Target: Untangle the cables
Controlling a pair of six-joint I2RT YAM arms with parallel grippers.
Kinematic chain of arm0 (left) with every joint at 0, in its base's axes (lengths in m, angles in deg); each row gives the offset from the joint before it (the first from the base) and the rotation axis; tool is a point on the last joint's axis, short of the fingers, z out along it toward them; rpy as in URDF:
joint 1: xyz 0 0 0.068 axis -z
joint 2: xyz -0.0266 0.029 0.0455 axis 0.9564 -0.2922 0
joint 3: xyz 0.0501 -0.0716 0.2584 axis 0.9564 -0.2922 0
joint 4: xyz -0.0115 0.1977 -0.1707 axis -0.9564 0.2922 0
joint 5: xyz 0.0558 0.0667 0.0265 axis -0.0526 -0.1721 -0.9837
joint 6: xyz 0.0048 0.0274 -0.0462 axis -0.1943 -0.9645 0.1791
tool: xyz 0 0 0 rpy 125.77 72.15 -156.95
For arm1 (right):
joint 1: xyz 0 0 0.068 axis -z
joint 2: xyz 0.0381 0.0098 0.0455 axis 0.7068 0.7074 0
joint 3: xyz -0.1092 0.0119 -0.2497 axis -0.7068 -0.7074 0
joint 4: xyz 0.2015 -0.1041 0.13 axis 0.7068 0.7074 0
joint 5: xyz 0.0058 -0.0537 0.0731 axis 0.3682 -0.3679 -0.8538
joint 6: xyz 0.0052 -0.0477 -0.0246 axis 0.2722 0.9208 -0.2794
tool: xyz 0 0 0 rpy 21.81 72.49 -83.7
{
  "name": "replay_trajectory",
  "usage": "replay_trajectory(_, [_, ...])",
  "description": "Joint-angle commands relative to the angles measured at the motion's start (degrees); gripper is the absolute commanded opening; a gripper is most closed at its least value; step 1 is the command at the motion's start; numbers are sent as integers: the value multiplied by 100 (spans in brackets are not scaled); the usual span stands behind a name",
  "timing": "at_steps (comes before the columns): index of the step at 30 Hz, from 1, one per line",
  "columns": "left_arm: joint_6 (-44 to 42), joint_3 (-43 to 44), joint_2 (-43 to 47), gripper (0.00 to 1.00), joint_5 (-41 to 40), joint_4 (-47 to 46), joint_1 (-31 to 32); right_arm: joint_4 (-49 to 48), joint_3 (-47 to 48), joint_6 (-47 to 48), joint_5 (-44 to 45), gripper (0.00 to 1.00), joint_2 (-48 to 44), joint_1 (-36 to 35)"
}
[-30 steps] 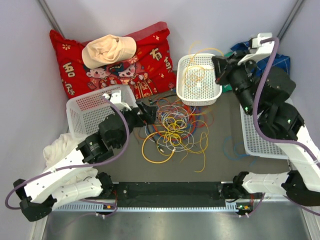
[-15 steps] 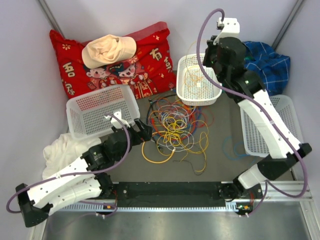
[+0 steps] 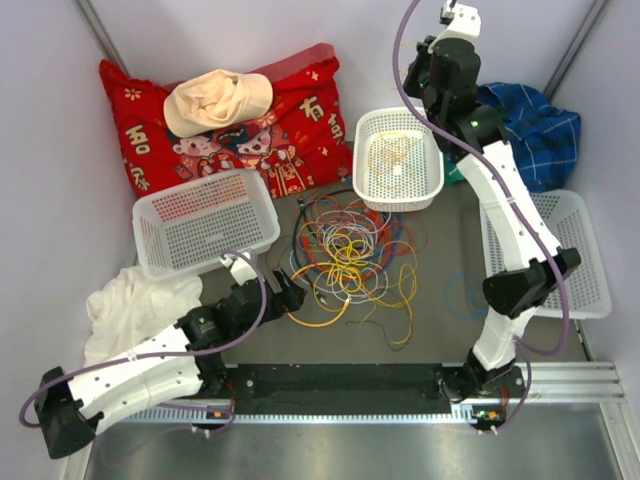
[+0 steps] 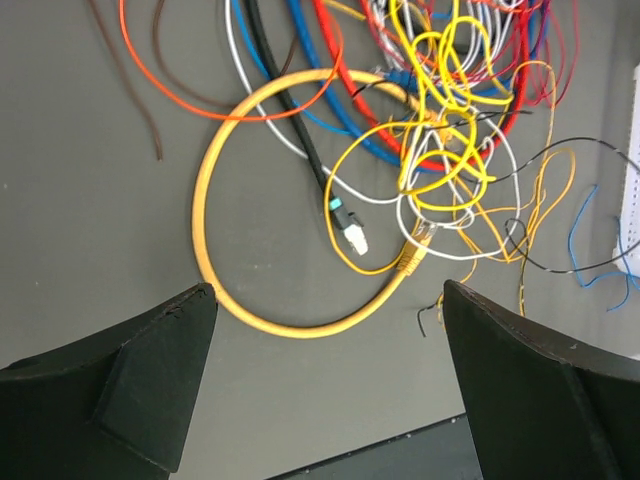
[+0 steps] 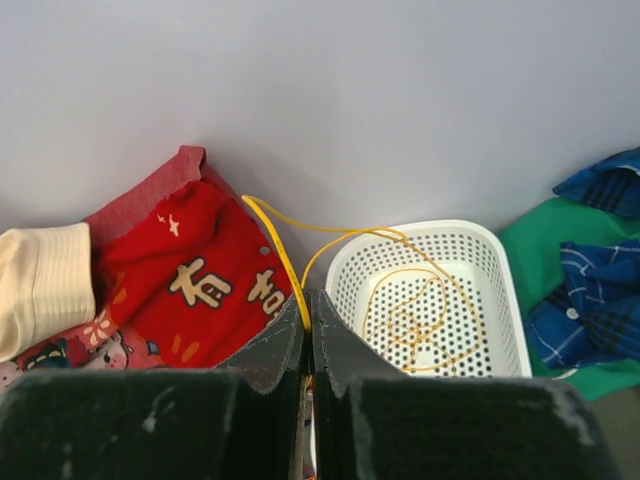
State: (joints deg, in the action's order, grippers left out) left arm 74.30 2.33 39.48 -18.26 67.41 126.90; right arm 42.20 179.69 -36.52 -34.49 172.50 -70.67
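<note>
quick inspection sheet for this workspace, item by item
surface: dark grey mat, no damage seen
job's things: tangle of coloured cables mid-mat; one thin yellow cable runs into the small white basket
clutter: red cushion, cream cap, blue shirt, white cloth, left basket, right basket
grippers: left claw open over the tangle's near edge, holding nothing; right claw shut on the thin yellow cable, raised above the small white basket
cables: purple-grey arm hoses loop along both arms
surroundings: pale walls; metal rail at the near edge
</note>
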Motion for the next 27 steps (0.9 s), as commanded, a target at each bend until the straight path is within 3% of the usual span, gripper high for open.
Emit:
replay_trajectory(1, [200, -135, 7, 99, 145, -411, -10, -366, 331, -264, -239, 0, 473, 161])
replay_trajectory(5, [121, -179, -177, 99, 127, -552, -10, -402, 226, -308, -222, 0, 763, 284])
replay_trajectory(14, [-54, -232, -687, 99, 206, -956, -10, -499, -1119, -756, -222, 0, 1150, 609])
replay_trajectory(18, [-116, -109, -749, 99, 188, -921, -10, 72, -1232, -1107, -520, 69, 1275, 618])
replay_trajectory(20, [-81, -100, -732, 99, 215, -904, -10, -66, -1556, -1170, -564, 78, 915, 566])
replay_trajectory(22, [-64, -74, -705, 99, 224, -860, -10, -408, -2233, -1091, -547, 96, 337, 443])
replay_trajectory(27, [-116, 154, -582, 99, 66, -667, -10, -471, -3706, -1055, -608, 99, -798, -153])
